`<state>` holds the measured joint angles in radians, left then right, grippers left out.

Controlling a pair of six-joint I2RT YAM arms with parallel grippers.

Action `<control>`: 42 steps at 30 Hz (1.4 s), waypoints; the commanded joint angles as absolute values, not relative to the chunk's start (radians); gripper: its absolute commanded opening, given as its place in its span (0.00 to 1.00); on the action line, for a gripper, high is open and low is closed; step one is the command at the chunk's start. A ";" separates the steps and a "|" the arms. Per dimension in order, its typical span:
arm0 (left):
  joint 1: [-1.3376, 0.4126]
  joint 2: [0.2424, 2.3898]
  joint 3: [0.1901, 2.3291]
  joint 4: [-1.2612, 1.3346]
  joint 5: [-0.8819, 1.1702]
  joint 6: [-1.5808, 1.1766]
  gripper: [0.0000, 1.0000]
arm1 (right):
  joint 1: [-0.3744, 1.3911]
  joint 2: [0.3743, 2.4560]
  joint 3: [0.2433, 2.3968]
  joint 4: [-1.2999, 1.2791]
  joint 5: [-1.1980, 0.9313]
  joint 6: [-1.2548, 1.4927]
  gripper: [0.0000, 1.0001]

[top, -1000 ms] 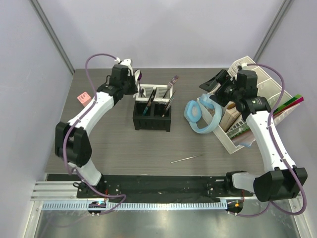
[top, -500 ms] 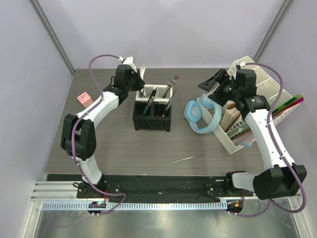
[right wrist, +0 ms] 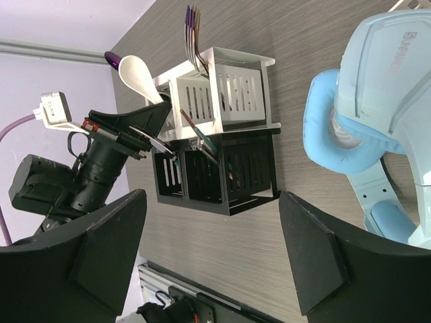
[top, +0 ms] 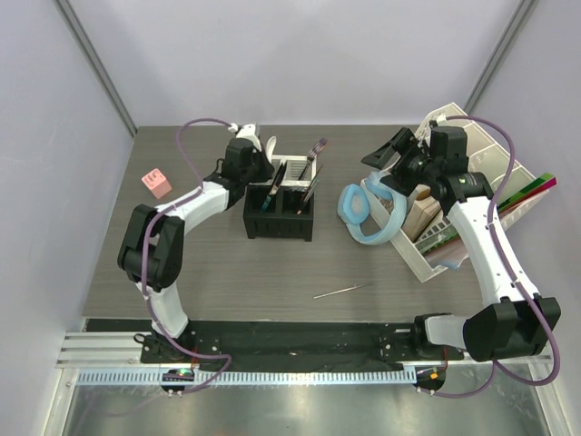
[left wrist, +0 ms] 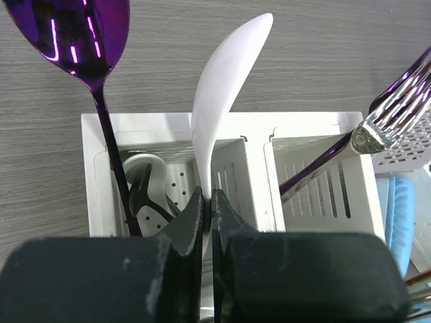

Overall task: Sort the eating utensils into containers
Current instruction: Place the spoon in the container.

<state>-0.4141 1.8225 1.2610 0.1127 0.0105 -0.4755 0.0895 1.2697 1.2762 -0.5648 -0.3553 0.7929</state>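
Note:
My left gripper (top: 260, 161) is shut on a white ceramic soup spoon (left wrist: 225, 87), bowl pointing up. It holds the spoon over the back-left, white-rimmed compartment of the black caddy (top: 280, 218). In the left wrist view my gripper (left wrist: 207, 202) is above that compartment, which holds a purple spoon (left wrist: 81, 30) and another white spoon (left wrist: 145, 171). A purple fork (left wrist: 390, 114) leans in the back-right compartment. Dark utensils stand in the front compartments. A thin stick-like utensil (top: 341, 291) lies on the table near the front. My right gripper (top: 386, 154) is open and empty, high above the table; it also shows in the right wrist view (right wrist: 212, 249).
Light blue headphones (top: 368, 213) lie right of the caddy. They rest against a big white slotted rack (top: 467, 195) at the right. A small pink block (top: 156, 183) sits at the far left. The grey walls stand close on both sides.
My left gripper has moved right with the white spoon, from left of the caddy to over its back-left compartment. The right arm has barely moved.

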 commanded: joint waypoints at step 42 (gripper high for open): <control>-0.806 1.305 1.080 -0.459 0.021 -0.262 0.36 | 0.103 1.223 1.178 -0.537 -0.278 0.805 0.88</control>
